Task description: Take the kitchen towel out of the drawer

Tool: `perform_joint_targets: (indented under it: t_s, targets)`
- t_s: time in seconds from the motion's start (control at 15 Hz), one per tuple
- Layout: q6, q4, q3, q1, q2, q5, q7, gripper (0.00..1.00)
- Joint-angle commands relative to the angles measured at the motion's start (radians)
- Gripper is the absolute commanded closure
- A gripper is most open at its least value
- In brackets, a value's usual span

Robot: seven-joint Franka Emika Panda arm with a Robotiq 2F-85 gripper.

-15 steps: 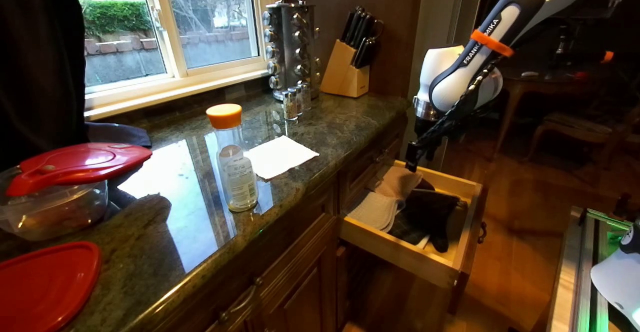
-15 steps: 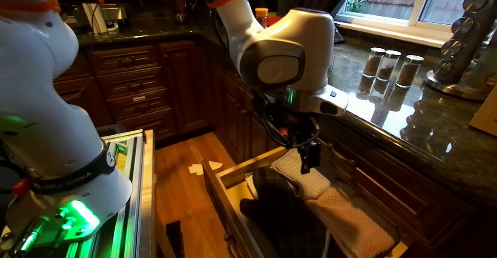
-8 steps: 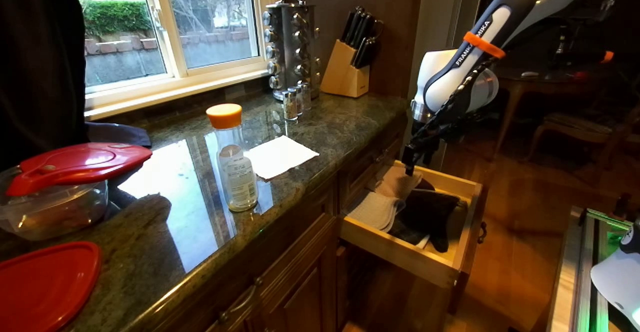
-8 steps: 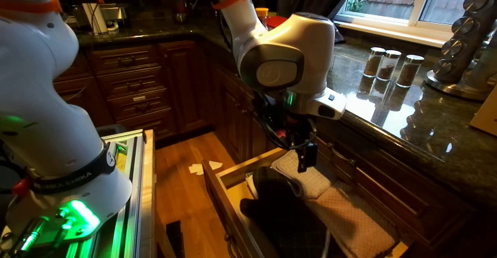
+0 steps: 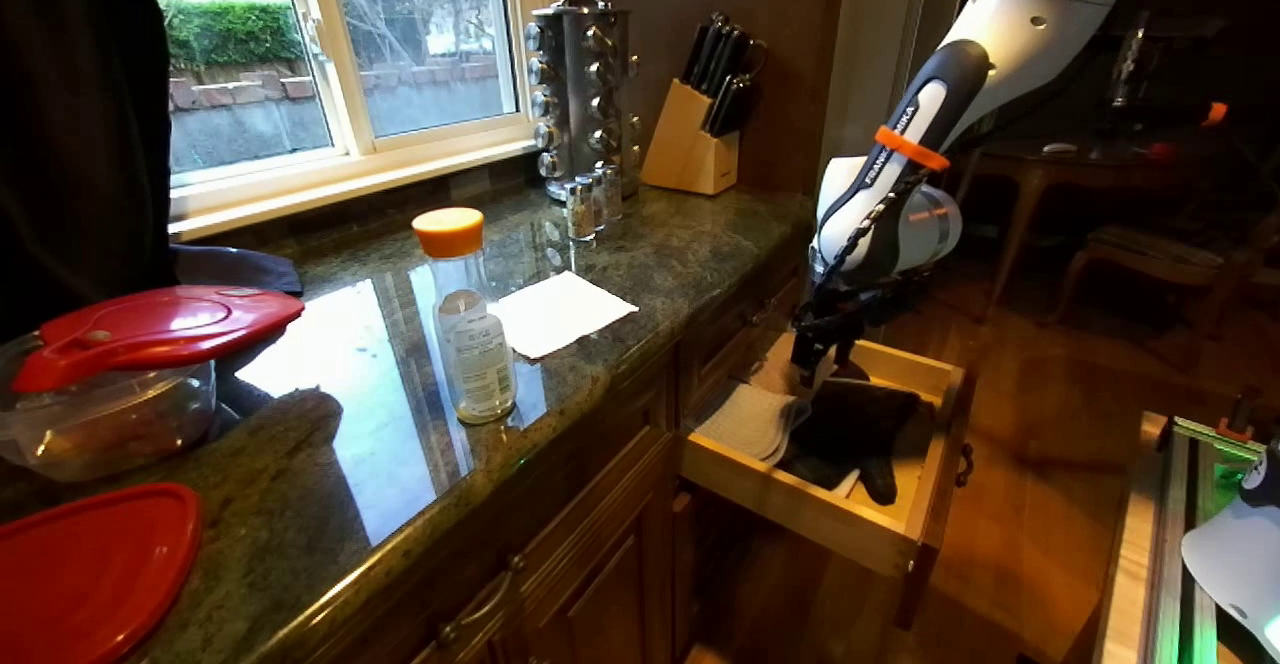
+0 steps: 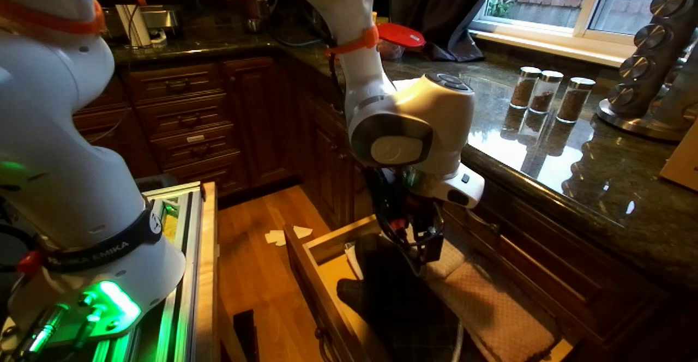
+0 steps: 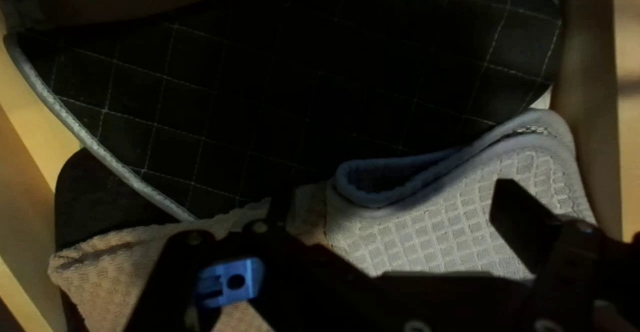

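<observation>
The kitchen towel is a white-grey folded cloth with a check weave. It lies in the open drawer and shows in an exterior view (image 5: 745, 424), partly behind the gripper in an exterior view (image 6: 451, 258), and large in the wrist view (image 7: 425, 227). The drawer has pale wood walls, seen in both exterior views (image 5: 800, 494) (image 6: 335, 237). My gripper (image 7: 394, 196) is open, its fingers apart over the towel with nothing held between them. In both exterior views the gripper (image 5: 806, 369) (image 6: 433, 250) points down at the drawer's cabinet side; contact with the cloth cannot be told.
A peach towel (image 6: 501, 307) lies beside the kitchen towel. A black quilted mitt (image 7: 280, 97) fills the drawer's front part. The counter edge (image 5: 650, 364) rises beside the drawer. On the counter stand an orange-capped bottle (image 5: 478, 344), a white paper sheet (image 5: 565, 312) and spice jars (image 6: 545, 92).
My arm and gripper have moved down toward the towels in the drawer. The towels, mitt and drawer have not visibly moved.
</observation>
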Motion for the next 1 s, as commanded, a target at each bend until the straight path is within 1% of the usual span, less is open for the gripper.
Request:
perform_joint_targets:
  t_s: [0.0,0.27,0.47,0.73,0.8,0.93]
  targets:
    - [0.053,0.073,0.029,-0.037,0.113,0.015,-0.019,0.00]
    - [0.112,0.135,0.052,-0.064,0.196,0.020,0.002,0.00]
    - [0.151,0.174,0.056,-0.066,0.241,0.016,0.029,0.00]
    - [0.144,0.213,0.074,-0.071,0.280,0.022,0.062,0.00]
    - [0.138,0.220,0.075,-0.067,0.286,0.022,0.070,0.01]
    - [0.137,0.225,0.069,-0.053,0.296,0.017,0.085,0.13]
